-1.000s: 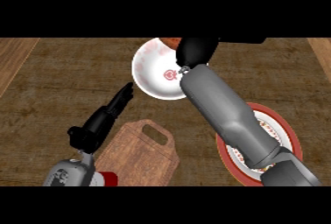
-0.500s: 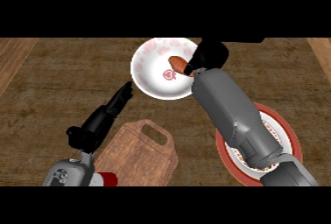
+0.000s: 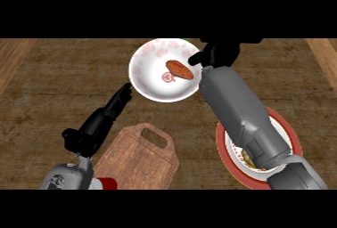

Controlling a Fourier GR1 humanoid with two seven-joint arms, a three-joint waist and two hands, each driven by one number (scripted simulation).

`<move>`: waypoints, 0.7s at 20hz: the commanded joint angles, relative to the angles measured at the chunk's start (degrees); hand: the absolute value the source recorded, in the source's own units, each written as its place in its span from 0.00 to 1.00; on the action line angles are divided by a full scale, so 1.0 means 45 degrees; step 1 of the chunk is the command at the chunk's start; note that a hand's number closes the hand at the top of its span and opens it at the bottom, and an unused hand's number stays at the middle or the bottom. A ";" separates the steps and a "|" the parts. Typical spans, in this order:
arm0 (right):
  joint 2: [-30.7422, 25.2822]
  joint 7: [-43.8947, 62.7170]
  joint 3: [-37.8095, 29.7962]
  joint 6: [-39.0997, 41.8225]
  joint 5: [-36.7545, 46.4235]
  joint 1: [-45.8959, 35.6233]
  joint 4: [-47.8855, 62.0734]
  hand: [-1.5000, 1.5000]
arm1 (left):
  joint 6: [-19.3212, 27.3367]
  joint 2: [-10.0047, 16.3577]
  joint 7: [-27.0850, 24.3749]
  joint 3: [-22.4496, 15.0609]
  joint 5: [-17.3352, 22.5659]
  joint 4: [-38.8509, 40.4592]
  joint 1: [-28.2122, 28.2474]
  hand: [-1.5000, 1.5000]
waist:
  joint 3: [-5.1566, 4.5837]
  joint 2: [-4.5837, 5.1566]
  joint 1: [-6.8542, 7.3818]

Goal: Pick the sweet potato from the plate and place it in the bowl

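Head view: right hand hung at white bowl's right rim, open or closed not discernible; sweet potato lay inside bowl, just beside it. Left hand open, outstretched (tips near bowl rim), beside cutting board

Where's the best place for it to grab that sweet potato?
Probably across its narrow middle, coming from the right. The sweet potato lies flat in the bowl, slanting upper left to lower right, with the right hand just beside it.
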 commanded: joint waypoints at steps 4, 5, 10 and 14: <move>-0.0122 0.1336 -0.0614 -0.2868 0.0444 0.1248 -0.2060 0.00 | -0.0215 0.0415 0.0274 0.0549 0.0372 -0.0300 0.0310 0.50 | 0.0001 -0.0211 -0.0508; -0.0094 0.1191 -0.0846 -0.3011 0.0196 0.1527 -0.2468 0.00 | 0.0240 -0.0014 0.0356 0.0597 0.0228 0.0206 -0.0270 0.50 | 0.0003 -0.0180 -0.0632; -0.0742 0.1479 -0.0743 -0.2747 0.0911 0.3858 -0.5482 0.00 | 0.0242 0.0198 -0.0253 0.0388 -0.0145 -0.0269 0.0992 0.50 | -0.0009 -0.0375 -0.0980; -0.0701 0.0850 -0.0417 -0.3067 0.0887 0.6963 -0.8495 0.00 | 0.0150 0.0519 -0.0253 0.0807 0.0035 -0.0437 0.1202 0.50 | -0.0008 -0.0410 -0.1214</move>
